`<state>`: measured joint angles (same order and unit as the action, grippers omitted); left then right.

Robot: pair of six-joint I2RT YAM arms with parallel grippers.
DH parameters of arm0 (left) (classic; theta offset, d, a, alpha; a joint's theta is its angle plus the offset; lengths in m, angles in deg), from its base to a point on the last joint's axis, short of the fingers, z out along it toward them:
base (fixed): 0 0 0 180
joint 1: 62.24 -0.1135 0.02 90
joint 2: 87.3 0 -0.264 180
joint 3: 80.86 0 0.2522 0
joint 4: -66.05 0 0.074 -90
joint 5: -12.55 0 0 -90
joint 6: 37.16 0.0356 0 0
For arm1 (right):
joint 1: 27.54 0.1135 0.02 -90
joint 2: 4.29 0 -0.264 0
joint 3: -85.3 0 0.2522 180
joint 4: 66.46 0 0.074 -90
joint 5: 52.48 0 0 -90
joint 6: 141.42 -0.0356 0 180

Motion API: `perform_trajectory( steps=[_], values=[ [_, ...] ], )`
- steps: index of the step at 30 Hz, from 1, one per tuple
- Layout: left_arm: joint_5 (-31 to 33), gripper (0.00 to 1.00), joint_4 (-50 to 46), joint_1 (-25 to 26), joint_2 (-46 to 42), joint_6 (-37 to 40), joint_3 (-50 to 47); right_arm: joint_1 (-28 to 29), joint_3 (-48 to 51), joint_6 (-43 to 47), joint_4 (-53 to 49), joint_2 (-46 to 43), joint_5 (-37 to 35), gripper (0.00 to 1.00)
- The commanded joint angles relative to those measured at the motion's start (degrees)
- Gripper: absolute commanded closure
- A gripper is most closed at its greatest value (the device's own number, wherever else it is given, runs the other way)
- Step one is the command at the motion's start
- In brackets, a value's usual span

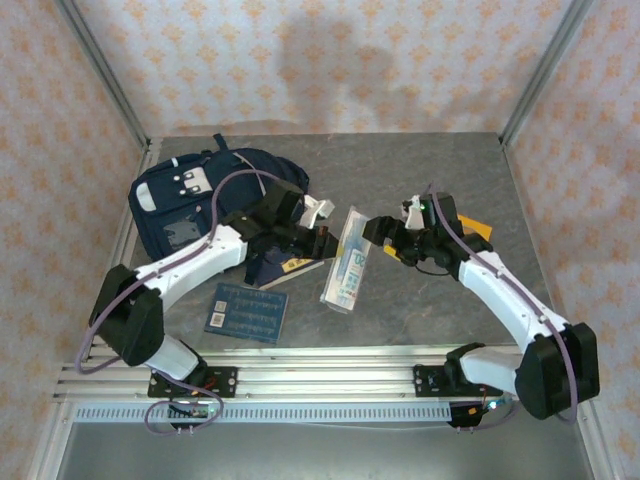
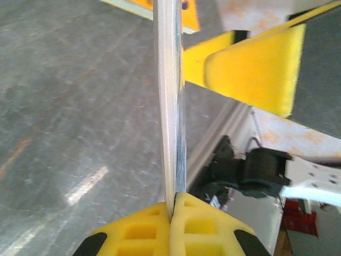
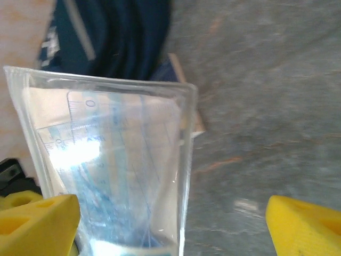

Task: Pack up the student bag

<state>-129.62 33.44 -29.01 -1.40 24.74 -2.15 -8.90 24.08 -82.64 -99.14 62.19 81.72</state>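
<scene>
The student bag (image 1: 195, 200) is a navy backpack lying at the back left of the table; its dark fabric also fills the top of the right wrist view (image 3: 122, 37). A clear plastic pouch (image 1: 347, 262) with a ruler set inside hangs mid-table. My left gripper (image 1: 328, 243) is shut on the pouch's thin edge (image 2: 170, 106), its yellow pads (image 2: 202, 226) pressed together. My right gripper (image 1: 374, 235) stands open around the pouch (image 3: 117, 170), which lies close to its left finger (image 3: 37, 224) and apart from the right one.
A blue booklet (image 1: 250, 312) lies flat near the front left. A dark notebook with a yellow sticker (image 1: 285, 265) rests beside the bag under my left arm. An orange item (image 1: 478, 232) sits behind my right arm. Metal frame posts line the table's sides.
</scene>
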Motion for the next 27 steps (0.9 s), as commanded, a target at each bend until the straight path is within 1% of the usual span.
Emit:
perform_trajectory(
  steps=[1,4,6,7,10,11,14,15,16,17,21,23,24,26,27],
  values=[
    [-8.70,1.00,3.14,-1.61,-2.85,-0.47,0.12,-0.08,3.95,-7.99,14.97,-1.75,11.39,0.10],
    [-11.00,1.00,6.36,-2.04,-4.48,-3.83,-1.30,-0.07,7.44,-20.21,32.69,-0.87,16.92,0.10],
    [-11.18,1.00,6.02,-2.24,-5.35,-3.98,-1.67,-0.07,8.62,-26.49,41.24,-0.45,18.72,0.12],
    [-11.21,1.00,6.21,-2.36,-5.69,-4.26,-2.11,-0.09,8.86,-28.67,44.10,-0.35,19.34,0.15],
    [-10.23,1.00,6.27,-3.10,-6.11,-4.95,-2.98,-0.06,10.02,-33.11,49.17,-0.70,20.06,0.29],
    [-10.08,1.00,5.78,-3.38,-6.02,-5.03,-2.91,-0.04,10.64,-34.32,50.56,-1.18,19.66,0.36],
    [-9.98,1.00,5.77,-3.40,-5.93,-6.03,-2.26,-0.08,12.57,-37.82,54.12,-2.44,17.56,0.66],
    [-10.06,1.00,6.23,-3.44,-6.01,-6.63,-2.19,-0.04,13.04,-39.18,55.82,-2.58,16.93,0.74],
    [-10.10,1.00,6.52,-3.44,-6.02,-6.92,-1.98,-0.07,13.05,-39.64,56.21,-2.63,16.49,0.80],
    [-10.16,1.00,6.19,-3.43,-6.01,-6.97,-1.79,-0.05,12.81,-39.70,55.97,-2.71,16.03,0.84],
    [-9.71,1.00,3.82,-3.40,-6.00,-6.93,-1.23,-0.13,11.04,-37.81,52.17,-3.73,12.80,0.93],
    [-9.02,0.96,3.48,-3.44,-6.61,-7.31,-1.13,-0.04,10.15,-36.08,48.87,-4.92,10.09,0.97],
    [-8.38,0.91,3.65,-3.44,-7.16,-8.10,-1.14,-0.10,9.79,-35.00,47.22,-5.78,8.00,1.00],
    [-5.66,0.70,2.32,-3.55,-8.12,-9.13,-0.22,-0.11,8.86,-32.46,41.91,-8.02,2.35,1.00],
    [-3.76,0.62,0.97,-3.68,-8.53,-9.45,0.59,-0.08,8.50,-31.40,39.57,-9.48,-1.14,1.00]
  ],
)
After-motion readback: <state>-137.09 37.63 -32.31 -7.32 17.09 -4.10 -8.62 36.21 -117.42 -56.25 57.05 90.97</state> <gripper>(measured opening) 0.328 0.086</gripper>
